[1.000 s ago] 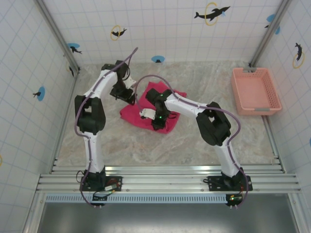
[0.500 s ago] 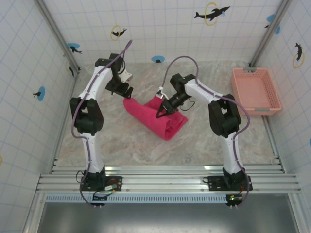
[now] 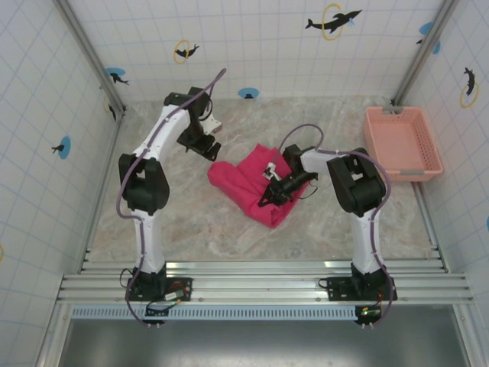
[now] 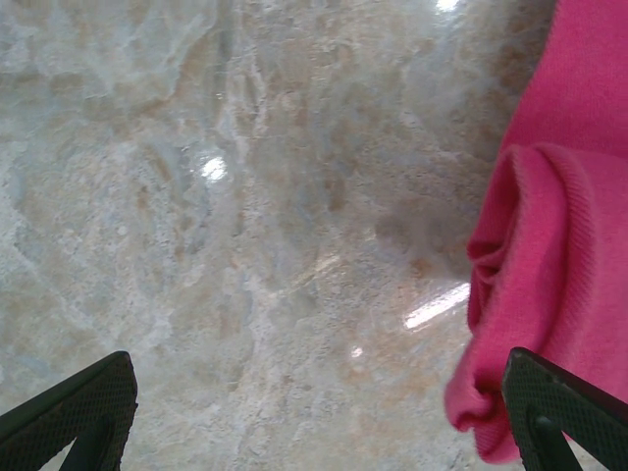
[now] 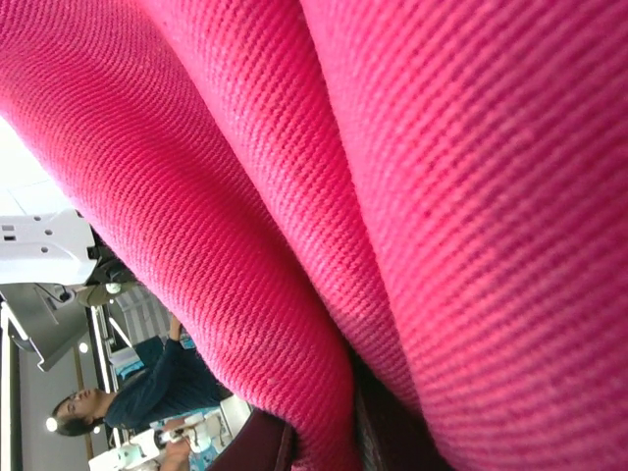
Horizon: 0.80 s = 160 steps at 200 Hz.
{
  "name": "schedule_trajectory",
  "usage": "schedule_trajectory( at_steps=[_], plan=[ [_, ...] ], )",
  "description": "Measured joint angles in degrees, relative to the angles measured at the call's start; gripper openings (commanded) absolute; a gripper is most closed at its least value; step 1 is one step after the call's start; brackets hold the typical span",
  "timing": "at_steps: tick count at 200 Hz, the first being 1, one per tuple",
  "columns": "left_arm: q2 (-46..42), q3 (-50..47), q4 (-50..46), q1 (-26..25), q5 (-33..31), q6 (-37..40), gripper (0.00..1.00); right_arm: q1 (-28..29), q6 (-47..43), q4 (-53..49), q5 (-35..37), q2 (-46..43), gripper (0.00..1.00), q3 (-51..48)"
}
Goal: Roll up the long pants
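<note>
While long pants [image 3: 243,180] lie bunched | left tool [image 4: 316,358] spread | right tool [image 3: 267,202]: cannot tell

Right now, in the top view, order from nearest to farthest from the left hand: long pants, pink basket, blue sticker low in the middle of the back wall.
From the left hand:
1. Long pants: just to its right.
2. Blue sticker: behind it, slightly right.
3. Pink basket: far to the right.

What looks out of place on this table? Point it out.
Only the pants stand out: a loose, lopsided bundle lying diagonally on the table, its far part spread flat rather than wound in. The basket sits square at the far right.
</note>
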Motion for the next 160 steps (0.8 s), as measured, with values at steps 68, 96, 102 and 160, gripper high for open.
schedule_trajectory(
  at_steps=[68,96,102,160],
  plan=[
    [-1.4,-5.6,4.4,-10.5,-1.3,1.4,0.97,-1.1,2.6,5.7,-2.4,-0.9,0.1,-3.6],
    [-0.3,-7.9,6.1,-12.5,-1.4,1.8,0.97,-1.5,2.4,5.6,-2.5,-0.9,0.11,-3.7],
    [0.3,-7.8,6.3,-12.4,-1.6,1.8,0.97,-1.5,2.1,5.5,-2.5,-0.9,0.12,-3.6],
    [12.3,-0.1,2.0,-11.8,-2.6,1.4,0.97,-1.7,-3.6,-1.2,6.0,-5.3,0.52,-1.8]
  ],
)
